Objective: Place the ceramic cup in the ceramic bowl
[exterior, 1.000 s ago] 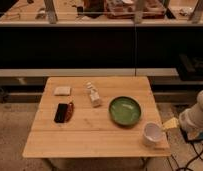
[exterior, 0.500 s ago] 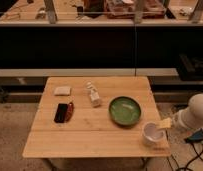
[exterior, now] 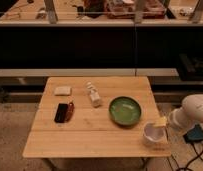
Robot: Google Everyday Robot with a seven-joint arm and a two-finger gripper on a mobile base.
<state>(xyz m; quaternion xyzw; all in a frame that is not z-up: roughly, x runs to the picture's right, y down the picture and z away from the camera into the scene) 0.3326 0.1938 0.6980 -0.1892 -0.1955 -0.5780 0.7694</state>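
Observation:
The ceramic cup (exterior: 154,134), small and white with a pale inside, stands upright near the front right corner of the wooden table (exterior: 85,135). The ceramic bowl (exterior: 125,110), wide and glossy green, sits just to the cup's upper left, apart from it and with nothing in it. My gripper (exterior: 161,121), on a white arm (exterior: 192,112) reaching in from the right, is at the cup's upper right rim, a yellowish block right by the rim.
A white bottle-like figure (exterior: 94,94) lies at the table's middle back. A pale block (exterior: 62,90) and a dark packet (exterior: 60,112) with a red item (exterior: 71,110) beside it lie at the left. A blue object (exterior: 195,134) and cables lie on the floor at the right.
My arm has moved left and down from beyond the table's right edge, bringing the gripper up to the cup's rim. The cup and the bowl have not moved.

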